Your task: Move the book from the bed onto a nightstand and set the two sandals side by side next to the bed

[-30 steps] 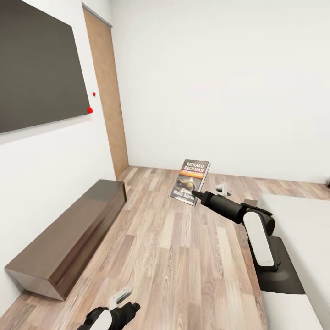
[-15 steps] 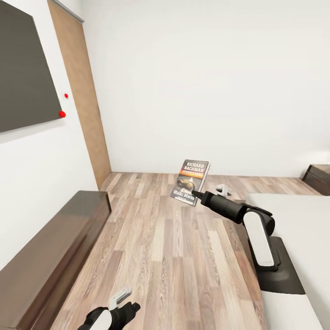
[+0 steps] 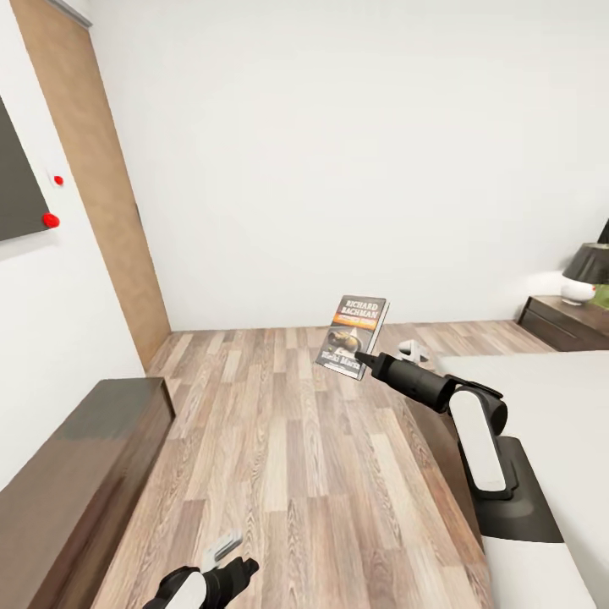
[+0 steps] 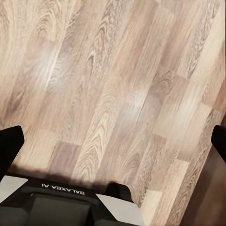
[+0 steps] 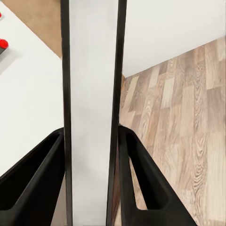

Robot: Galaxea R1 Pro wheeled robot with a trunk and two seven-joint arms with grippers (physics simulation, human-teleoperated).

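The right end effector (image 3: 365, 359) is clamped on the book (image 3: 352, 335), gripping its lower right corner and holding it upright in the air above the wood-plank floor (image 3: 296, 457), its cover with the "RICHARD BACHMAN" lettering turned toward the head camera; in the right wrist view the book (image 5: 92, 108) stands edge-on as a pale strip of pages between two dark covers, with a black finger (image 5: 35, 179) pressed to each side; the bed (image 3: 550, 406) lies at the right, its pale mattress edge beside the right arm; past the bed's far corner, against the white wall, a dark brown nightstand (image 3: 558, 321) carries a lamp (image 3: 588, 272) with a dark shade; a long, low dark brown bench (image 3: 76, 474) runs along the left wall; the left end effector (image 3: 227, 565) hangs low over the floor, and in the left wrist view its black fingertips (image 4: 10, 143) stand wide apart at the frame's two sides, holding nothing, with bare planks between them.
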